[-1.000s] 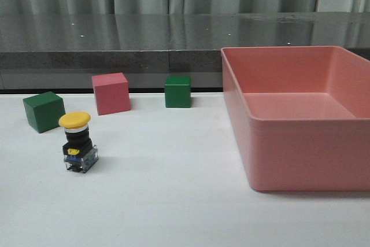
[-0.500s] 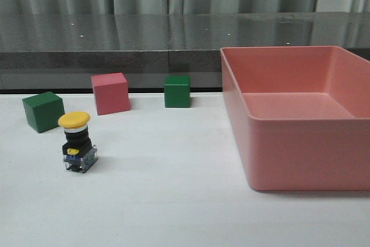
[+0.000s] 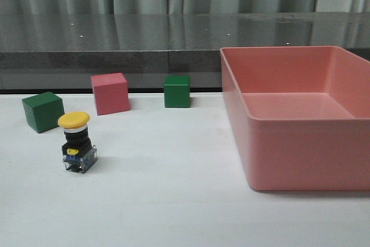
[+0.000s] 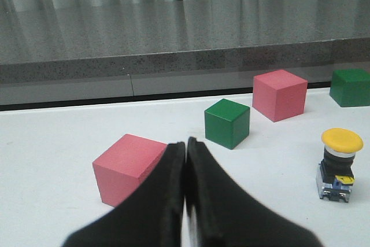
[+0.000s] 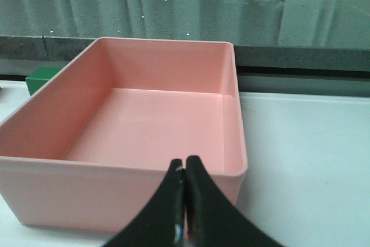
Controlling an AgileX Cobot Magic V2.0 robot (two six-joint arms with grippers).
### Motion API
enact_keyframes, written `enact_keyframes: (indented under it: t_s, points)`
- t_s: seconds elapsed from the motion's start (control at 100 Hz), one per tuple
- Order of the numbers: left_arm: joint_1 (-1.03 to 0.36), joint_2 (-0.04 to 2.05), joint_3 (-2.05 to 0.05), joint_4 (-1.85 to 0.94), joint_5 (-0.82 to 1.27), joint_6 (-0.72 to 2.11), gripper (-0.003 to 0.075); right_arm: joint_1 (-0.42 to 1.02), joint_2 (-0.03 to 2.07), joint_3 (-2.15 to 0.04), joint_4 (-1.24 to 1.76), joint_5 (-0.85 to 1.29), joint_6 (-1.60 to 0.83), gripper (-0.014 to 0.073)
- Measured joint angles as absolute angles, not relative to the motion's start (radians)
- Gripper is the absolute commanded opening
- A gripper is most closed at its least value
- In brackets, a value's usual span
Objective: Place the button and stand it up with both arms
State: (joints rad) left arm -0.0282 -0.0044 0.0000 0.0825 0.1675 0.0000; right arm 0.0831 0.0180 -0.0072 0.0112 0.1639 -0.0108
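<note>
The button [image 3: 77, 143] stands upright on the white table at the left, yellow cap up, black body on a clear base. It also shows in the left wrist view [image 4: 338, 157]. My left gripper [image 4: 185, 146] is shut and empty, back from the button, with a pink cube [image 4: 130, 168] just beyond its tips. My right gripper [image 5: 184, 166] is shut and empty, in front of the pink bin [image 5: 127, 184]. Neither arm shows in the front view.
The pink bin [image 3: 272, 160] fills the right side of the table. A green cube [image 3: 43, 111], a pink cube [image 3: 110, 93] and a second green cube [image 3: 177, 91] sit behind the button. A dark stone ledge [image 3: 115, 39] runs along the back.
</note>
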Motion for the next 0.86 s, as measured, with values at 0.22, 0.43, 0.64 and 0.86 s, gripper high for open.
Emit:
enact_keyframes:
  t_s: [0.22, 0.43, 0.64, 0.86]
  points:
    - [-0.028, -0.004, 0.000, 0.080, 0.168, 0.000, -0.0019, 0.081, -0.009, 0.024, 0.009, 0.157, 0.014, -0.0057]
    - [-0.028, -0.004, 0.000, 0.080, 0.168, 0.000, -0.0019, 0.081, -0.009, 0.024, 0.008, 0.140, 0.018, -0.0057]
    - [-0.028, -0.004, 0.000, 0.080, 0.168, 0.000, -0.0019, 0.079, -0.009, 0.024, 0.008, 0.138, 0.018, -0.0057]
    - [-0.028, -0.004, 0.000, 0.080, 0.168, 0.000, -0.0019, 0.079, -0.009, 0.024, 0.008, 0.138, 0.021, -0.0057]
